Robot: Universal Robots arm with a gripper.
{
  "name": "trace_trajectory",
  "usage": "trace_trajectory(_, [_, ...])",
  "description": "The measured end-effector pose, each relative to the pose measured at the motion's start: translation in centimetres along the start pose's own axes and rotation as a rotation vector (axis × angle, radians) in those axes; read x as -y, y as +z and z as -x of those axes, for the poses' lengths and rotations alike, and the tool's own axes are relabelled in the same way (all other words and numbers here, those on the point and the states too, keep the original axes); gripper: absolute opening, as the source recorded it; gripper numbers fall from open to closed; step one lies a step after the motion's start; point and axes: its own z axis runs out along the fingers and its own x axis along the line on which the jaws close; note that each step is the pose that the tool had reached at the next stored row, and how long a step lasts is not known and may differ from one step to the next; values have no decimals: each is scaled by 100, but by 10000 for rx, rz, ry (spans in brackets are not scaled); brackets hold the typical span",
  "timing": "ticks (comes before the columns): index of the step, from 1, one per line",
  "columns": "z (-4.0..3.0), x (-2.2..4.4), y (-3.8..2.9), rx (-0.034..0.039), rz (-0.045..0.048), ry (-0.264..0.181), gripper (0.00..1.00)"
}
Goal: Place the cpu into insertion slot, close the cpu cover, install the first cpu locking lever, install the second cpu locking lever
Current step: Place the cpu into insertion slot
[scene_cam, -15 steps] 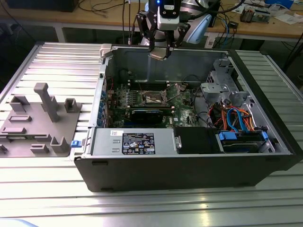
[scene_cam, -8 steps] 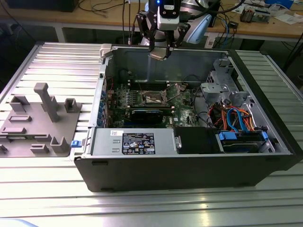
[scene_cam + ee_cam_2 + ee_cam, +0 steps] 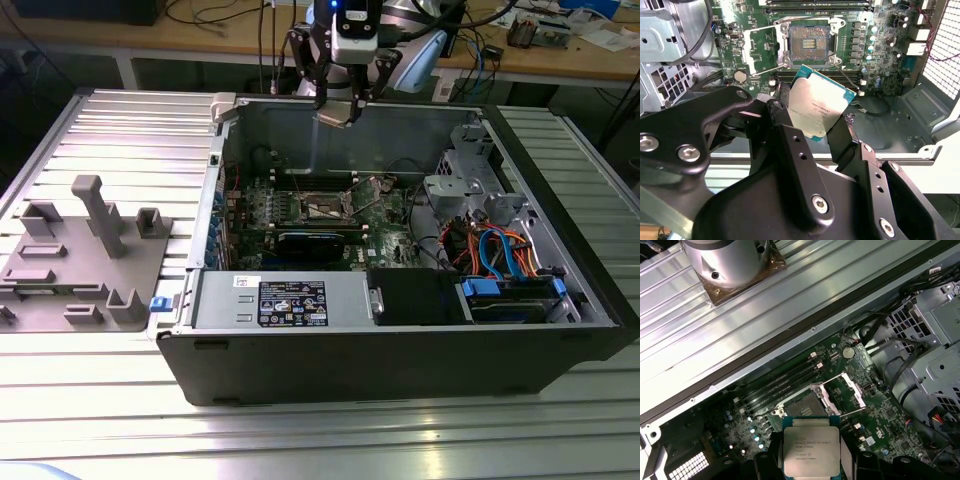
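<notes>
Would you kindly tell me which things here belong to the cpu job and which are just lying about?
Job: cpu, clamped in the gripper; empty slot; open cover.
Lying about: grey fixture; power supply; orange and blue cables.

Black pincer (image 3: pixel 816 114) links carry silver screws (image 3: pixel 820 204); the wrist flange (image 3: pixel 730 260) is silver.

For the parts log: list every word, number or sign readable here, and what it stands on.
Small flat square chip with silver-grey metal top, in the pincer: printed lines, too small to read.
Black label on the grey metal box: too blurred to read.
Green circuit board: white markings, unreadable.
Nothing can be quoted.
</notes>
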Motion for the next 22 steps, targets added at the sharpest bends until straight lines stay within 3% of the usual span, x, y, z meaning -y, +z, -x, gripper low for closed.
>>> trace_trajectory(4, [0, 0, 1, 40, 4, 442, 54])
trace_trajectory(8, [0, 1, 12, 103, 17, 1194, 54])
trace_trajectory(14, [0, 2, 22, 158, 28, 1833, 54])
trace_trajectory(19, [1, 2, 33, 236, 43, 2760, 54])
trace_trajectory(22, [0, 3, 44, 241, 34, 2955, 54])
